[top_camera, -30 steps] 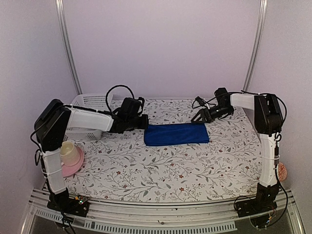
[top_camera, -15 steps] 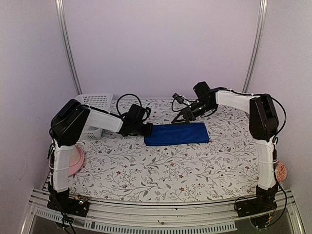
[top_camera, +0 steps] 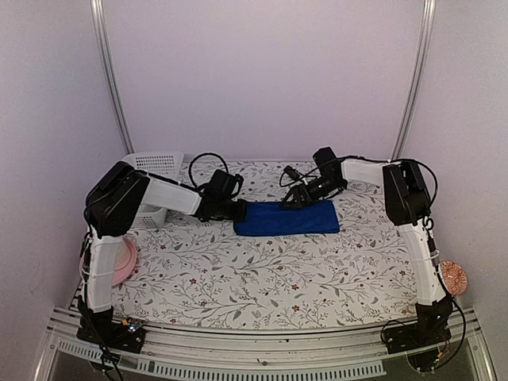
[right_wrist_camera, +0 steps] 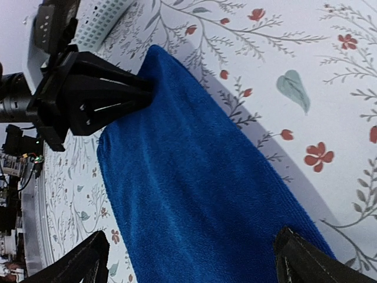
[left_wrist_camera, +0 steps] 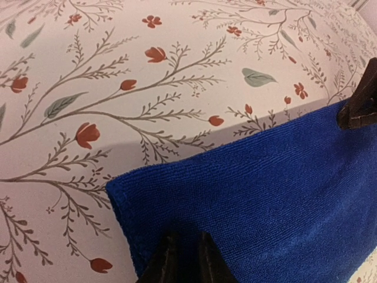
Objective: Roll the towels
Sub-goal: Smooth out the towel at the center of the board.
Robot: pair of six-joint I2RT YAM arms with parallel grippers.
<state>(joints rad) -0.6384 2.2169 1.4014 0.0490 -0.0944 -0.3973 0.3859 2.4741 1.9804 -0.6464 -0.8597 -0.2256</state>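
The blue towel (top_camera: 287, 217) lies flat as a long strip across the far middle of the flowered table (top_camera: 262, 270), between the two arms. Only the top view shows its whole length.

The left wrist view shows only its left end and corner. There the left gripper (left_wrist_camera: 184, 250) rests its tips on the cloth just inside the edge. The jaws are close together with a slim gap, and I cannot tell if any cloth is pinched between them.

In the right wrist view the right gripper (right_wrist_camera: 189, 242) has its jaws wide apart, one on each side of the strip, low over its far long edge. This view also looks along the towel to the left gripper at the other end, with a white basket (right_wrist_camera: 100, 20) behind it.
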